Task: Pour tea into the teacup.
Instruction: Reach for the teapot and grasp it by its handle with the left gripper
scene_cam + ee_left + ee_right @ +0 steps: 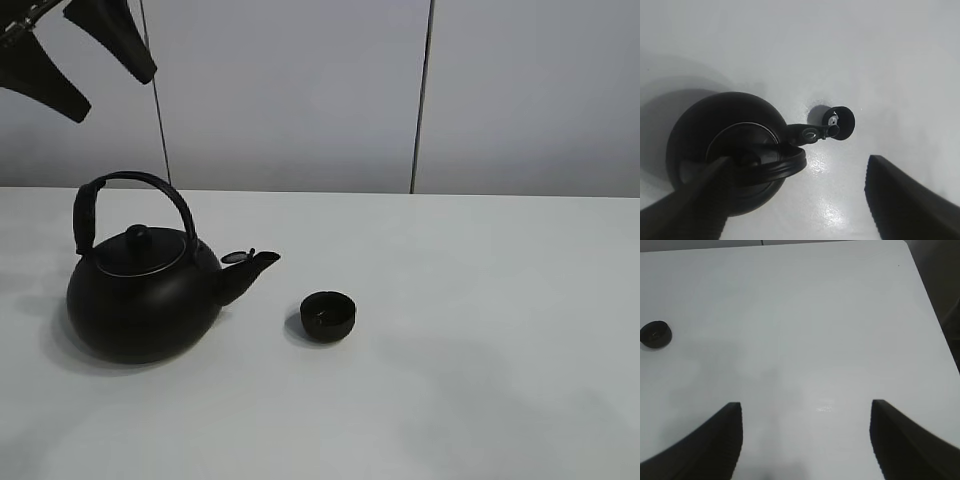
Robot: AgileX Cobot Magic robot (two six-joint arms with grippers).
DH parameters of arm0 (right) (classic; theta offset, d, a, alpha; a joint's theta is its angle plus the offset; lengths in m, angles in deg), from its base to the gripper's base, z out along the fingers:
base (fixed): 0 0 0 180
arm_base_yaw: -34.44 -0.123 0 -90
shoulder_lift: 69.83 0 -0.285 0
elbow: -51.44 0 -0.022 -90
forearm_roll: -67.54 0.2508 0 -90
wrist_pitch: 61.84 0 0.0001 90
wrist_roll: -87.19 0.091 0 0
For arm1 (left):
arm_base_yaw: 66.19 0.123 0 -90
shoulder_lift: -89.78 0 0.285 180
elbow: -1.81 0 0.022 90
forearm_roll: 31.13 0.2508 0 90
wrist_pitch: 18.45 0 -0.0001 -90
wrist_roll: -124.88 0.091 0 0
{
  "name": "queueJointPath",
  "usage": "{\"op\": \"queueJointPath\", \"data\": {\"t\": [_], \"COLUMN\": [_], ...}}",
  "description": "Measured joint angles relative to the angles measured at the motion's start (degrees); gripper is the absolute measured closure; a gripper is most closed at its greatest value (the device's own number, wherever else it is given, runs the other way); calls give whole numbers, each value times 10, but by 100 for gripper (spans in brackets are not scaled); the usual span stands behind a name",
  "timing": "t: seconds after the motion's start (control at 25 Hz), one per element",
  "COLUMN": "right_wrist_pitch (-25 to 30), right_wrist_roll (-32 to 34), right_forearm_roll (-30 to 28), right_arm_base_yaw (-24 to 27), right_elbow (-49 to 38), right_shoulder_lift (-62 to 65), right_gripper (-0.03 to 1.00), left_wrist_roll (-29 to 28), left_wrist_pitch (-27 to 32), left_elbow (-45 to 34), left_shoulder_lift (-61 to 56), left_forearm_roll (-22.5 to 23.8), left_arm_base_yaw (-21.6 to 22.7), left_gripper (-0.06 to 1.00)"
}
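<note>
A large round black kettle (140,295) with an arched handle (130,180) stands on the white table, its spout pointing right. The small black teacup (328,315) sits just right of the spout, apart from it. My left gripper (112,92) hangs open and empty high above the kettle. In the left wrist view it (797,165) is open over the kettle (725,145), with the teacup (839,122) beyond the spout. My right gripper (805,405) is open and empty above bare table, the teacup (655,335) far off to one side. It is out of the exterior view.
The white table (480,300) runs back to a grey panelled wall (300,90). The right wrist view shows the table's corner and side edge (927,295), with dark floor beyond.
</note>
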Motion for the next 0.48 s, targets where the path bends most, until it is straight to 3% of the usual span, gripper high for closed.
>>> {"op": "queueJointPath", "data": {"t": [0.2,0.48], "right_wrist_pitch": [0,0], "right_wrist_roll": [1,1], "right_forearm_roll": [0,0], "right_arm_base_yaw": [0,0], "right_elbow": [0,0], "right_shoulder_lift": [0,0], "right_gripper": [47,47], "left_wrist_roll": [-8,149], "left_wrist_pitch": [-9,-88], "left_elbow": [5,19], "left_shoulder_lift": [0,-117], "left_forearm_roll": [0,-39], "left_arm_base_yaw": [0,1], "left_gripper": [42,42]}}
